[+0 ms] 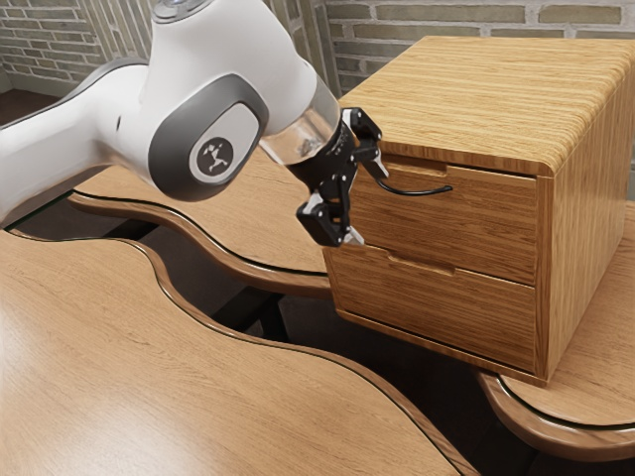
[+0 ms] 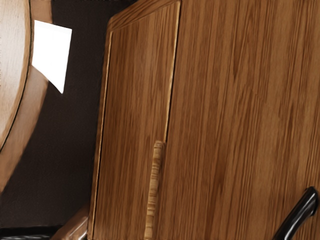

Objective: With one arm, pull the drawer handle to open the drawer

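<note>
Exterior view: the white seven-joint arm (image 1: 198, 109) reaches in from the left, and its black two-finger gripper (image 1: 332, 226) hangs at the left front corner of the light-brown wooden two-drawer cabinet (image 1: 496, 99), level with the upper drawer. Whether the gripper is spread or pressed together cannot be told from this angle. It holds nothing that I can make out.

A thin black curved drawer handle (image 1: 417, 188) sits on the upper drawer front (image 1: 466, 223), just beside the gripper on the exterior view's right. Both that front and the lower drawer front (image 1: 437, 302) look flush with the cabinet. The cabinet stands on a rounded wooden table (image 1: 566, 421).

Wrist view: the black handle (image 2: 300, 212) shows close to the hand.
</note>
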{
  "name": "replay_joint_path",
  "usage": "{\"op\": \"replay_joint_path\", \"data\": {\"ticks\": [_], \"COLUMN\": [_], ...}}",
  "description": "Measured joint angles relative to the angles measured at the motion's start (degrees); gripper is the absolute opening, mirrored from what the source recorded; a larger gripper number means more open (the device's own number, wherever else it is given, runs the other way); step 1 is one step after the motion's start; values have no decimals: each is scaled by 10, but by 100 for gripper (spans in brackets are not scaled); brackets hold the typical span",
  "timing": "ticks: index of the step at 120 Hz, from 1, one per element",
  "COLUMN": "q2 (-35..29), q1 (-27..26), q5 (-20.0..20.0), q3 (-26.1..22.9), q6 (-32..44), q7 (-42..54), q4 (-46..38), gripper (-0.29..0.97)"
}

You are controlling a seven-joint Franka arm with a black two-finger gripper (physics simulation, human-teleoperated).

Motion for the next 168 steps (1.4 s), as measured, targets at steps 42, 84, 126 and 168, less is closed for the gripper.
{"op": "replay_joint_path", "data": {"ticks": [42, 84, 126, 168], "q2": [-1, 1, -39, -116], "q1": [-15, -26, -31, -52], "q5": [0, 0, 8, 20], "q3": [1, 1, 1, 0], "q6": [6, 13, 22, 38], "q7": [-34, -54, -71, -93], "q4": [-4, -19, -67, -162], "gripper": [68, 68, 68, 68]}}
